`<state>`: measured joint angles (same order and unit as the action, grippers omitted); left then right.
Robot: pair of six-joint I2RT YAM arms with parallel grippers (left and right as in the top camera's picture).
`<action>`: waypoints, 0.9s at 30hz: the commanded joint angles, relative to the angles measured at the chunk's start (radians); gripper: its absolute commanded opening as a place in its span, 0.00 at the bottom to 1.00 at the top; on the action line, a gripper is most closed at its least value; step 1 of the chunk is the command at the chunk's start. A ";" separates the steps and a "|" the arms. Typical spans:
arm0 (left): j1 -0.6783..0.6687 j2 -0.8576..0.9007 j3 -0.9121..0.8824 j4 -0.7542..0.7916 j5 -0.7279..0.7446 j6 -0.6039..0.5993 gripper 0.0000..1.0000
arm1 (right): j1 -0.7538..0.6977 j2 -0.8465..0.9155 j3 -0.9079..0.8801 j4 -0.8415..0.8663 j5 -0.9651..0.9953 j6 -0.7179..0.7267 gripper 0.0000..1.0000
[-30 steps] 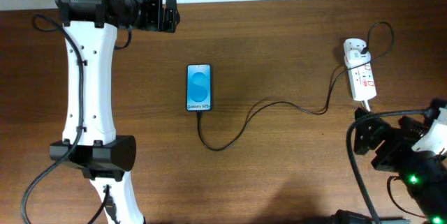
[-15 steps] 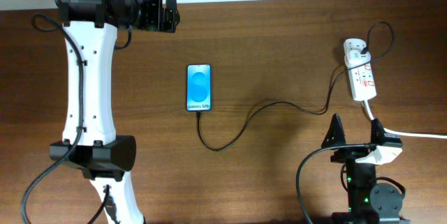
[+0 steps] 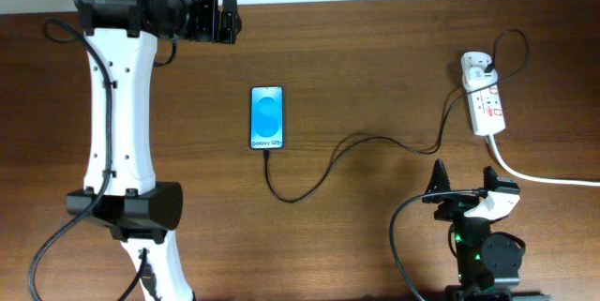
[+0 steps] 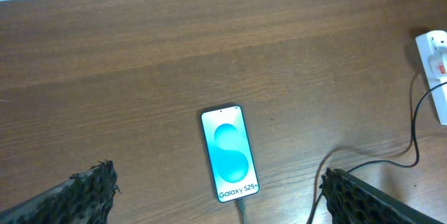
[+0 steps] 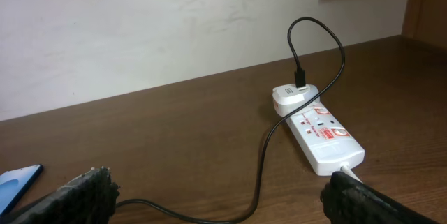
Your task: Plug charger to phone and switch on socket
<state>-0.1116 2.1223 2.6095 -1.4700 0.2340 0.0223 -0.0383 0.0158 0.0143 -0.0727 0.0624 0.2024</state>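
Left end effector (image 3: 230, 20) and right end effector (image 3: 463, 177) gape empty; overhead alone shows the whole charger (image 3: 328, 156).

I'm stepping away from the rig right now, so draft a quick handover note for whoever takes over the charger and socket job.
Left gripper: open, empty, by the far edge of the table, away from the phone.
Right gripper: open, empty, near the front edge, just short of the socket.
Charger: its tip meets the phone's bottom edge and its other end goes into the socket's far end.
Done: phone looks plugged in.
Left: press the socket's switch. The pictures do not show whether it is on.
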 commanded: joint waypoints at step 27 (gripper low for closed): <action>0.006 -0.787 -1.023 0.216 -0.274 0.008 0.99 | 0.006 -0.012 -0.009 -0.003 -0.005 -0.001 0.98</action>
<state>-0.1097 1.4368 1.6772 -1.3895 -0.0463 0.0223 -0.0383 0.0120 0.0143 -0.0734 0.0597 0.2028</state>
